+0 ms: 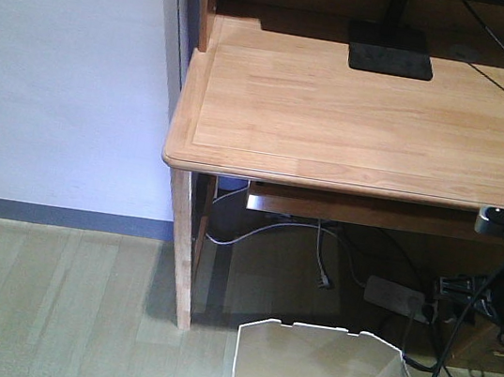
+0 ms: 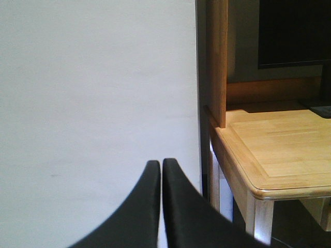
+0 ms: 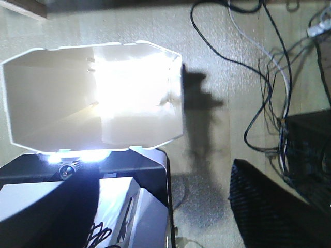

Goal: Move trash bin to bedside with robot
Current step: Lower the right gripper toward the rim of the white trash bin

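The trash bin point(image 1: 319, 374) stands upright on the wooden floor point(image 1: 44, 309) at 6 o'clock in the front view, just in front of the desk point(image 1: 357, 119), near its leg point(image 1: 181, 254). From the right wrist it fills 10 o'clock, washed in glare, with cables point(image 3: 258, 77) at 2 o'clock. The left gripper point(image 2: 159, 165) has its black fingers point(image 2: 142, 206) pressed together, holding nothing. The right gripper point(image 3: 269, 206) shows one dark piece at 4 o'clock; whether its fingers are together or apart I cannot tell.

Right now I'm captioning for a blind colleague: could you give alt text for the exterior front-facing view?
A white trash bin stands open on the floor before a light wooden desk, cables trailing underneath. A black monitor base sits on the desk.
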Motion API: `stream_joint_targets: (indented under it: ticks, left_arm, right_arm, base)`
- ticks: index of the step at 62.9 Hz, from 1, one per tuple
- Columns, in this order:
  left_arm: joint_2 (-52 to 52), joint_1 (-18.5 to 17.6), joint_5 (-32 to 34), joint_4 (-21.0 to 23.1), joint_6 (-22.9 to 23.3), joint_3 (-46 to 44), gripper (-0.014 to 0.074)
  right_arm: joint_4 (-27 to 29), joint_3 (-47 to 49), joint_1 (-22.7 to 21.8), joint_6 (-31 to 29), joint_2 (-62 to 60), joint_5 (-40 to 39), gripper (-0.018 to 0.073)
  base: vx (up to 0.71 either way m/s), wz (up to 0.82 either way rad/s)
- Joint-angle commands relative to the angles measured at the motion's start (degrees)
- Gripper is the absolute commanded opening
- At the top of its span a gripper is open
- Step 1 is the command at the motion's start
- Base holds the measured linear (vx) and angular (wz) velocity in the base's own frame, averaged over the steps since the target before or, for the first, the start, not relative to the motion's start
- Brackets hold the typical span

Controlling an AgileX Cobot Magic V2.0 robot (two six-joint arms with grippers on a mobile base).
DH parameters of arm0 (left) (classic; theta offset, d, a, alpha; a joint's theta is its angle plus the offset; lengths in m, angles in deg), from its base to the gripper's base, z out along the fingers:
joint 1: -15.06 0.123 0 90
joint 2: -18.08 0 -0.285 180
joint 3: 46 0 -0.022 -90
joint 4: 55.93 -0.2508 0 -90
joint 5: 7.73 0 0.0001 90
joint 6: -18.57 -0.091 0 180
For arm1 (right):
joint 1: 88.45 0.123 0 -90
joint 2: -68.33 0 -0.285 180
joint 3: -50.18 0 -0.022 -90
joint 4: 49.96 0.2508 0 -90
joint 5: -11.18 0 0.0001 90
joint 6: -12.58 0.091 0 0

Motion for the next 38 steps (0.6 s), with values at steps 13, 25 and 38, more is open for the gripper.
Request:
stream_joint_targets:
  ticks: [13, 25, 38]
  left_arm:
    - [0.4, -0.4, 4.2, 0.5, 0.8, 0.7, -0.0006]
    - [0.4, -0.4, 4.2, 0.5, 0.8, 0.7, -0.0006]
    - [0.4, -0.4, 4.2, 0.5, 0.8, 0.7, -0.0006]
  right_arm:
    - [6.1, 1.6, -3.1, -11.6, 11.4, -8.5, 0.0509]
    - [6.9, 4.5, -3.1, -13.1, 21.6, -12.6, 0.0509]
    - [7.1, 9.0, -3.1, -13.9, 32.2, -18.1, 0.0509]
  base:
    - [0.0, 0.0]
    - [0.0, 0.0]
    - [0.0, 0.0]
